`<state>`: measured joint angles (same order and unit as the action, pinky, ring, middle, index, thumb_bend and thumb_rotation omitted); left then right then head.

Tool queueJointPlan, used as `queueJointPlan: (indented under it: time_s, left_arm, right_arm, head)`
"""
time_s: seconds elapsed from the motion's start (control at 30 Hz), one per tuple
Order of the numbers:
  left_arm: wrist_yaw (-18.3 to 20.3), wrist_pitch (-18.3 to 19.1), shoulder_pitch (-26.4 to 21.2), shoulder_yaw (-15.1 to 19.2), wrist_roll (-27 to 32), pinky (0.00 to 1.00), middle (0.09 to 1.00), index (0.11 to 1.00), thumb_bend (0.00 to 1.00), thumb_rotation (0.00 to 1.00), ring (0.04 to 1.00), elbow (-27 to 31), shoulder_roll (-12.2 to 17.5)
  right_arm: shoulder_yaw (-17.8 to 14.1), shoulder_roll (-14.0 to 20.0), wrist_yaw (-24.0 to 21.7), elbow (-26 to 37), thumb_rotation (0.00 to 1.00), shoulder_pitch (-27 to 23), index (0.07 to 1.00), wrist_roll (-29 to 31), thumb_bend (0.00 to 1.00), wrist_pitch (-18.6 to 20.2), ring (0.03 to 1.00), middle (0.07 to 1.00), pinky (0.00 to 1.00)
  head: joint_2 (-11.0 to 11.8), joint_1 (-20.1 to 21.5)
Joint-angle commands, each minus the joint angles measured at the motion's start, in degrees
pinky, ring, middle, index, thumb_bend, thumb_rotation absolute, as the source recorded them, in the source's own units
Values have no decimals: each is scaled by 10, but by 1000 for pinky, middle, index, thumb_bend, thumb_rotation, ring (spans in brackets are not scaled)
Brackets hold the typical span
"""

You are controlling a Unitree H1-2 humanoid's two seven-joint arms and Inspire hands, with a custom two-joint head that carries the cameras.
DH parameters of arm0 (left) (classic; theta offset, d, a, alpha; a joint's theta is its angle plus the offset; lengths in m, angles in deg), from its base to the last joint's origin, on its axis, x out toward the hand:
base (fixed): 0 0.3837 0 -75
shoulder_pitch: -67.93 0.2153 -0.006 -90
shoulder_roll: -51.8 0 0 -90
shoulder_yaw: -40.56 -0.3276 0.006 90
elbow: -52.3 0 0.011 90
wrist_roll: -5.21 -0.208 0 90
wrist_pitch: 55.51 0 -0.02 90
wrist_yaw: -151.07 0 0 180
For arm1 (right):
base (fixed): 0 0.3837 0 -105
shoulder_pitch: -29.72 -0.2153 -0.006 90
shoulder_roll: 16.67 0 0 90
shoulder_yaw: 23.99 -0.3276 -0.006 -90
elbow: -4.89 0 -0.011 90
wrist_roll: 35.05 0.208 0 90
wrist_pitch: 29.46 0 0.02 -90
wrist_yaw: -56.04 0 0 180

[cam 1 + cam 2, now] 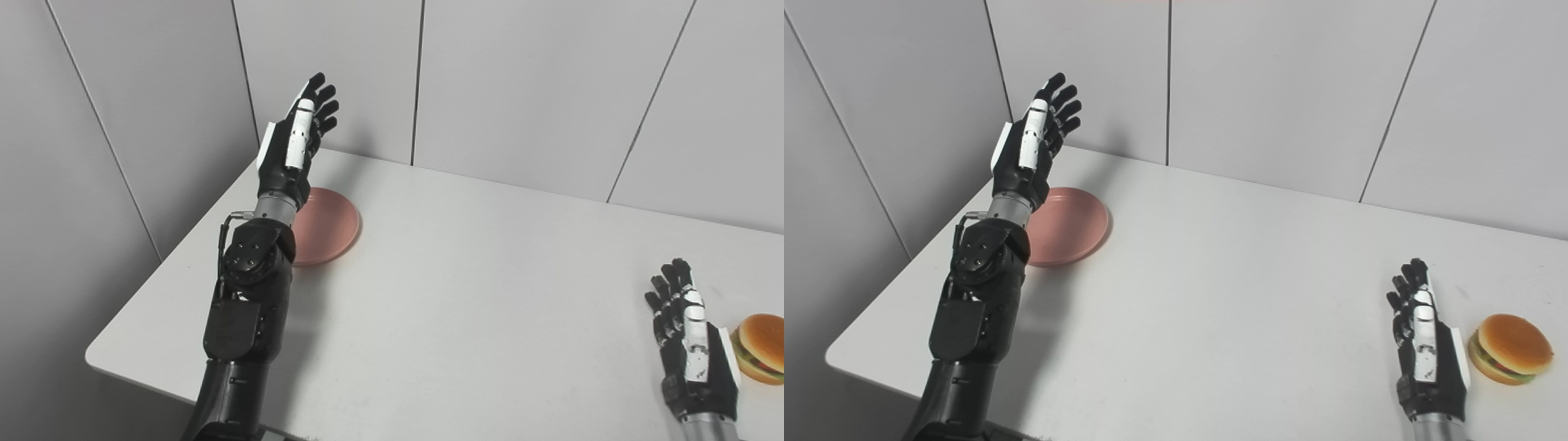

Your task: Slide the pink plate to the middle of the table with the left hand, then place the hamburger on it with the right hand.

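Observation:
The pink plate (327, 225) lies flat near the table's far left corner, partly hidden by my left forearm. My left hand (301, 138) is raised well above the plate's left side, open, fingers stretched toward the wall and holding nothing. A hamburger (1510, 348) with a tan bun sits at the right edge of the table. My right hand (1424, 343) hovers just left of the hamburger, open and apart from it, fingers pointing away from me.
The white table (465, 275) meets grey wall panels (520, 86) at its back and left side. Its front left corner (98, 358) is rounded.

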<state>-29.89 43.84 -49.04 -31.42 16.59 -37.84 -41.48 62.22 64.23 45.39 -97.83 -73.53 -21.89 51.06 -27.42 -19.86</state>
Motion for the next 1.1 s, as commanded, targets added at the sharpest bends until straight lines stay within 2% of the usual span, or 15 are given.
queueJointPlan:
  time_s: [0.0, 0.1, 0.33, 0.47, 0.7, 0.87, 1.07]
  left_arm:
    - [2, -27, -31, 10, 16, 916, 913, 905, 399, 1000, 909, -2, 17]
    - [0, -17, -29, 22, 30, 897, 883, 886, 397, 1000, 887, -8, 28]
    - [-5, 2, -27, 46, 58, 905, 897, 885, 369, 1000, 888, -19, 51]
    - [-5, 11, -26, 57, 67, 894, 897, 879, 387, 1000, 894, -33, 69]
    - [-6, 6, -28, 78, 87, 943, 919, 903, 349, 1000, 922, -76, 90]
    - [1, -3, -25, 80, 85, 943, 927, 916, 343, 1000, 928, -110, 105]
    - [1, -13, -25, 80, 82, 958, 936, 922, 340, 1000, 938, -146, 117]
  right_arm:
    - [1, -5, -10, -27, 1000, 27, 1000, 7, 190, -4, 1000, 1000, 1000]
    - [1, -6, -12, -27, 1000, 28, 1000, 10, 177, -6, 1000, 1000, 1000]
    - [1, -5, -11, -22, 1000, 30, 1000, 13, 171, -6, 1000, 1000, 1000]
    - [0, -7, -10, -19, 1000, 31, 1000, 17, 182, -3, 1000, 1000, 1000]
    - [0, -6, -10, -18, 1000, 32, 1000, 18, 186, 2, 1000, 1000, 1000]
    - [0, -8, -9, -23, 1000, 30, 1000, 18, 176, -6, 1000, 1000, 1000]
    - [2, -8, -2, -14, 1000, 33, 1000, 13, 179, 7, 1000, 1000, 1000]
  head:
    - [1, -1]
    - [1, -2]
    - [0, -5]
    - [0, -5]
    - [0, -4]
    - [2, -5]
    - [1, -5]
